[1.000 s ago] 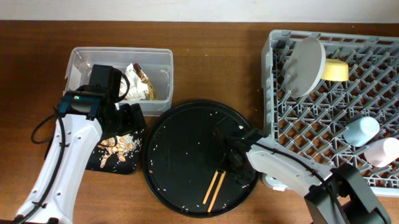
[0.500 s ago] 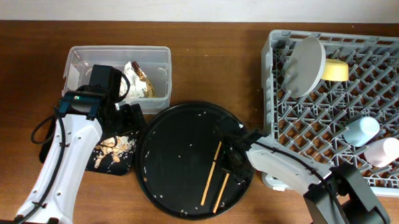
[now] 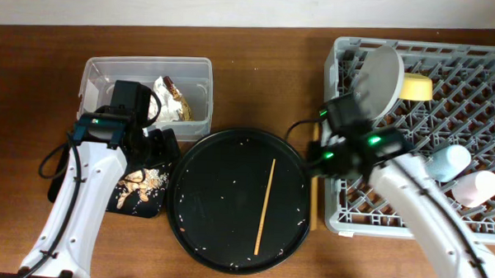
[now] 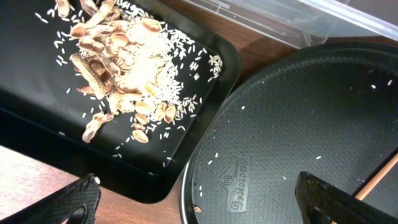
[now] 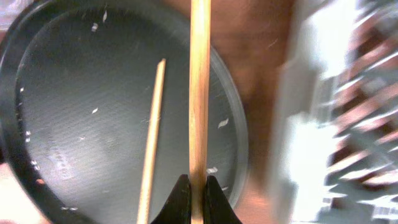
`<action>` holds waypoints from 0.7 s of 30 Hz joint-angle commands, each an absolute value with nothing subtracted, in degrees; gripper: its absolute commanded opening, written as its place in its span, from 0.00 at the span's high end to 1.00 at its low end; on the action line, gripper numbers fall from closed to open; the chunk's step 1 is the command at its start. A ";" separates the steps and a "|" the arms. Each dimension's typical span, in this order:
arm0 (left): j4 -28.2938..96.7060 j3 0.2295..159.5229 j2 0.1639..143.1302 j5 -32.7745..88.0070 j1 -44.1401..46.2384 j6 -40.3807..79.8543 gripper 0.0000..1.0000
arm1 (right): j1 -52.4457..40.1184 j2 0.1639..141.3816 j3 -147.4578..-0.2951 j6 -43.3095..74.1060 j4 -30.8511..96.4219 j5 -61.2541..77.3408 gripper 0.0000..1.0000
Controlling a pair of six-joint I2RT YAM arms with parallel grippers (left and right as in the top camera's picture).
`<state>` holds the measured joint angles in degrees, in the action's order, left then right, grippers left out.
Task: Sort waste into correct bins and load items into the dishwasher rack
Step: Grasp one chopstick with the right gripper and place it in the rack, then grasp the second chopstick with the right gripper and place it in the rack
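My right gripper [image 3: 319, 158] [image 5: 198, 186] is shut on one wooden chopstick [image 5: 199, 93], held upright-lengthwise between the round tray and the grey dishwasher rack [image 3: 475, 234]; it also shows in the overhead view [image 3: 314, 199]. The other chopstick [image 3: 266, 207] [image 5: 152, 137] lies on the round tray. In the rack are the grey-green plate [image 3: 380, 82], yellow bowl [image 3: 416, 87], blue cup [image 3: 449, 161] and pink cup [image 3: 477, 188]. My left gripper [image 3: 152, 148] [image 4: 199, 211] is open and empty, above the shallow black tray [image 4: 37, 124] with food scraps [image 4: 118, 68] [image 3: 138, 189]. The clear tub [image 3: 101, 72] holds napkins and the wrapper [image 3: 176, 103].
The large round black tray [image 3: 221, 196] [image 4: 298, 118] [image 5: 81, 124], dotted with rice crumbs, sits between the black tray and the rack, its rim close to both. The rack is blurred at the right of the right wrist view [image 5: 323, 93]. Bare wooden table [image 3: 266, 65] lies behind.
My right gripper has lifted one chopstick off the round tray and moved right and back to the rack's left edge. The round tray shifted slightly left. The left arm has not moved.
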<state>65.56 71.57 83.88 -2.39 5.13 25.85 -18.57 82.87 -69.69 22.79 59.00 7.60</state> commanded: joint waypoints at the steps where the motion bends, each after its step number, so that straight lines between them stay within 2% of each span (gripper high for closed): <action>1: 65.45 71.83 83.02 -2.61 5.23 26.28 0.01 | -8.93 82.02 -72.49 7.70 60.34 6.83 0.96; 5: 65.45 71.83 83.02 -2.61 5.23 26.30 0.01 | -2.04 84.90 -72.25 3.51 61.19 6.90 0.96; 9: 65.43 71.83 83.02 -2.61 5.23 26.28 0.01 | -1.54 89.80 -72.23 3.18 59.83 6.94 0.94; 12: 65.45 71.83 83.02 -2.59 5.23 26.30 0.01 | -1.52 92.58 -72.23 3.18 58.02 7.07 0.85; 15: 65.45 71.83 83.02 -2.61 5.23 26.28 0.01 | -1.52 92.12 -74.19 3.22 57.76 7.09 0.53; 21: 65.41 71.83 83.02 -2.61 5.23 26.30 0.01 | -2.68 89.36 -85.93 3.25 64.84 12.60 0.53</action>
<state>65.36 71.57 83.88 -2.39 5.13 25.85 -1.65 92.29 -80.84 3.33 63.46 7.68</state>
